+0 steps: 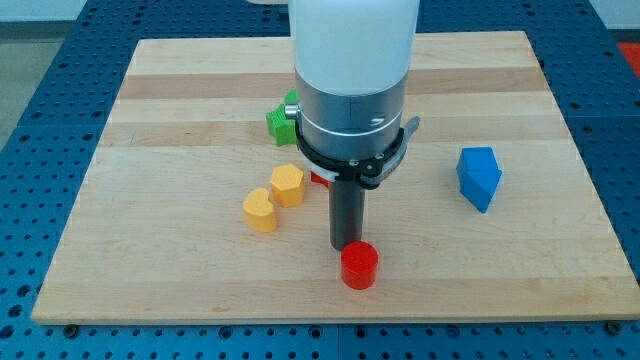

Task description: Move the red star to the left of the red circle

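The red circle (pixel 358 266) lies near the board's bottom edge, a little right of centre. My tip (pixel 346 246) stands just above it in the view, touching or nearly touching its upper left side. Only a small red sliver of the red star (pixel 318 179) shows, left of the rod and under the arm's body; the rest of it is hidden.
A yellow hexagon block (pixel 287 185) and a yellow heart block (pixel 260 211) lie left of the rod. A green block (pixel 281 122) sits partly hidden behind the arm. A blue block (pixel 479 177) lies at the right. The wooden board (pixel 150 100) rests on a blue perforated table.
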Available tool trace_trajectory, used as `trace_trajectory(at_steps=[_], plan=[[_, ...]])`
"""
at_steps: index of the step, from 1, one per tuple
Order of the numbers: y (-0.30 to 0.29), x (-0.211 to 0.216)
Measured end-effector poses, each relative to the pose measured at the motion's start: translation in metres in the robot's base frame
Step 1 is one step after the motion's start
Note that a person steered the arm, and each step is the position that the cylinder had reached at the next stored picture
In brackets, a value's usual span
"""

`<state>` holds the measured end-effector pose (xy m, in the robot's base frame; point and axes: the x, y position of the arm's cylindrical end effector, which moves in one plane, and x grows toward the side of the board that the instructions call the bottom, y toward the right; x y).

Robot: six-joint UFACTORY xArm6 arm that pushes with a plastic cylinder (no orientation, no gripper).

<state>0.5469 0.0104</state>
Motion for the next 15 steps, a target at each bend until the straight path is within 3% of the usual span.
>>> trace_trajectory(at_steps=[1, 5, 7, 9, 12, 15], plan=[[0.002, -0.011], [0.028, -0.137], [0.008, -0.125], [0.008, -0.078], [-0.012, -0.118], [-0.045, -0.083]])
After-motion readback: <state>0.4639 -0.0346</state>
